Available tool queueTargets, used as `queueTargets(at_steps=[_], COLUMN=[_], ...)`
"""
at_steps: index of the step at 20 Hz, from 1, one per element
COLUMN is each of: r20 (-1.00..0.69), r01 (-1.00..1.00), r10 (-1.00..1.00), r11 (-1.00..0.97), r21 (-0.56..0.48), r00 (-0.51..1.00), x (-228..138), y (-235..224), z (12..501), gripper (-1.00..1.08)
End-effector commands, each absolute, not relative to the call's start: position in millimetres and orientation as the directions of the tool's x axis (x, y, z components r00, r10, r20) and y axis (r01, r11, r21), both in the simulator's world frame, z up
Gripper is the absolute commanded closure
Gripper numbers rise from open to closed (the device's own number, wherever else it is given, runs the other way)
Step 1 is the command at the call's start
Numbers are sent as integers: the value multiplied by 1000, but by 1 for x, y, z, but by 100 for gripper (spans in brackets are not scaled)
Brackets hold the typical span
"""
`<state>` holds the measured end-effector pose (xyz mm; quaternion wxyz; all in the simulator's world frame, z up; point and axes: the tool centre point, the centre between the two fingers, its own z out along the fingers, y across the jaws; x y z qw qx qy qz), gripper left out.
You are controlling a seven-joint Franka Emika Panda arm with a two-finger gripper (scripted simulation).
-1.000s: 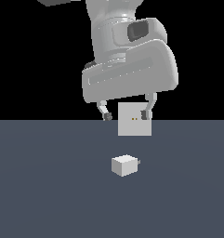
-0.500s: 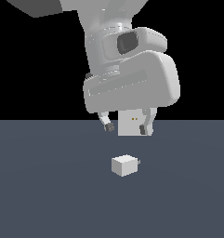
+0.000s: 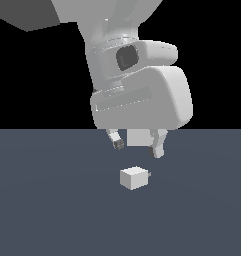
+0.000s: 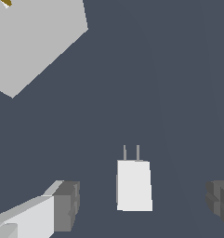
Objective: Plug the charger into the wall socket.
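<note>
**A:** Zero steps of the plug-in are finished, as judged from both views. The charger (image 3: 135, 178) is seen lying free on the dark floor (image 3: 52, 215), prongs pointed toward the exterior view's right. Nothing is gripped.

**B:** Gripper state?

**A:** The gripper (image 3: 138, 148) is spread wide and empty. In the wrist view the charger (image 4: 133, 185) is framed between the two dark finger pads (image 4: 67, 206), with clear floor on each side, so no contact is made. In the exterior view the fingertips are held above the block, not around it.

**B:** Socket position?

**A:** The wall socket (image 3: 138, 137) is mostly hidden behind the hand in the exterior view; only a pale patch is seen between the fingers. In the wrist view its plate (image 4: 34, 37) is seen well apart from the charger, with one yellowish hole (image 4: 6, 3) caught at the frame edge. The prongs (image 4: 131, 153) are aimed roughly toward that side, though not squarely at the plate.

**B:** Remaining?

**A:** Everything, it is judged: descent, closing on the block, lift, prong alignment with the holes, insertion. Only the pre-grasp lineup looks done.
</note>
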<state>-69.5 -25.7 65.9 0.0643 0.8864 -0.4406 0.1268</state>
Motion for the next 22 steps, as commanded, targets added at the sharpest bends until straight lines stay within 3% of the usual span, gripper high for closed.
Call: queueTargets(at_steps=[1, 10, 22], r20=[285, 286, 285], r01=[-806, -809, -811], r10=[-773, -775, -778], r11=[-591, -588, -585], r21=[0, 0, 0], r00=[567, 563, 560], x=[-70, -71, -72], y=[-26, -25, -25], z=[64, 58, 15], gripper=[-92, -92, -92])
